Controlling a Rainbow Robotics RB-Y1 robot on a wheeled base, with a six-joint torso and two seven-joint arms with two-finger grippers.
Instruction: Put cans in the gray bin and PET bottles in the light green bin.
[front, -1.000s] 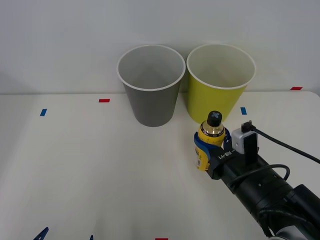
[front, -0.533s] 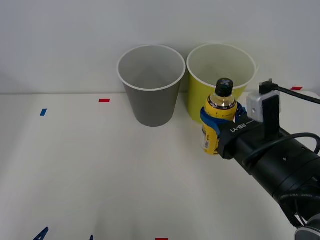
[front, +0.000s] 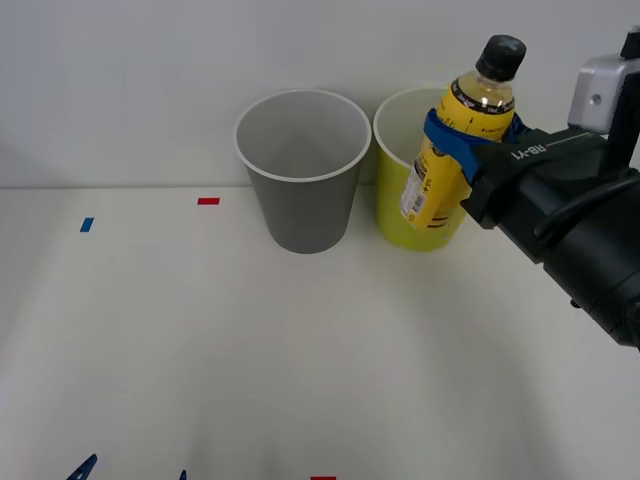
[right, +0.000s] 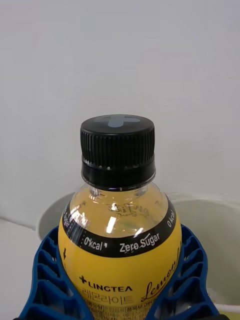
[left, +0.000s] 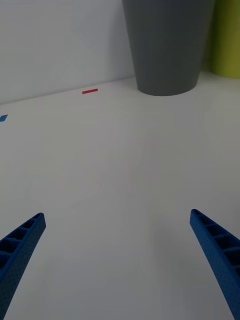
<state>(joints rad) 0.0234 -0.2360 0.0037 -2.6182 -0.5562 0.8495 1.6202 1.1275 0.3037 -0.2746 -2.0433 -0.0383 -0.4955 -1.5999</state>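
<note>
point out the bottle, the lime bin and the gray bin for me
PET bottle (front: 440, 175), front view, on its yellow label.
light green bin (front: 392, 205), front view, on its outer wall left of the bottle.
gray bin (front: 305, 210), front view, on its outer wall.

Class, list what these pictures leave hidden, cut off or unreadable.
1. Front view: the label print on the bottle is too small to read.
2. Front view: part of the green bin is hidden behind the bottle and the right claw.
3. Right wrist view: the bottle's lower half is cut off.

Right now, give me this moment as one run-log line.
right claw: shut on bottle, raised beside green bin | left claw: open, low over table | gray bin: untouched
</note>
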